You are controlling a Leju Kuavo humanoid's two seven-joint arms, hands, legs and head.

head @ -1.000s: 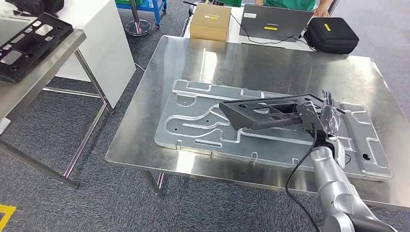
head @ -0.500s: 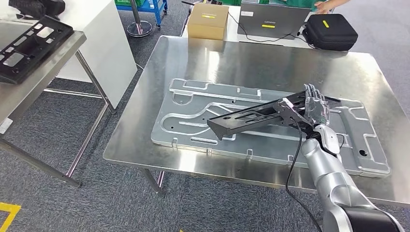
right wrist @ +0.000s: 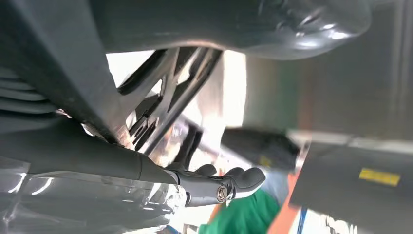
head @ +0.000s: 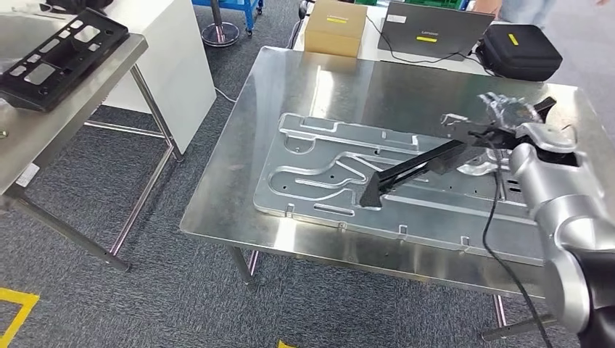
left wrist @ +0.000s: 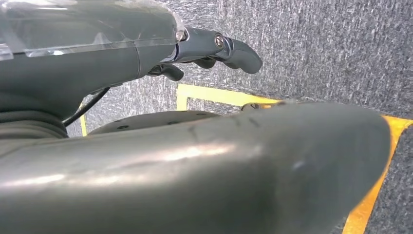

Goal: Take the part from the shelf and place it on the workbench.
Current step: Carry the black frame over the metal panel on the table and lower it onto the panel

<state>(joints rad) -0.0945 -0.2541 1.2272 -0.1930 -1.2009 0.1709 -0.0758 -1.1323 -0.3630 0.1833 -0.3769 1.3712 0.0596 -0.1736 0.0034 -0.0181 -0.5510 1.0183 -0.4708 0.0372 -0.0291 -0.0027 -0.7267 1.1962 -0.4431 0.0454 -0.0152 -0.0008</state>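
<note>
Head view shows my right hand point(head: 513, 116) gripping one end of the black part point(head: 424, 163), which slants down until its far end meets the metal plate point(head: 319, 156) on the workbench point(head: 290, 80). My left hand point(left wrist: 214, 48) hangs with fingers open, holding nothing.

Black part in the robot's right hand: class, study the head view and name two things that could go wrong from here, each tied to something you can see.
1. The right hand holds the long black part at one end, steeply tilted, its low end at the metal plate. It might twist or slip out.
2. That low end could scrape or shift the plate on the workbench.
</note>
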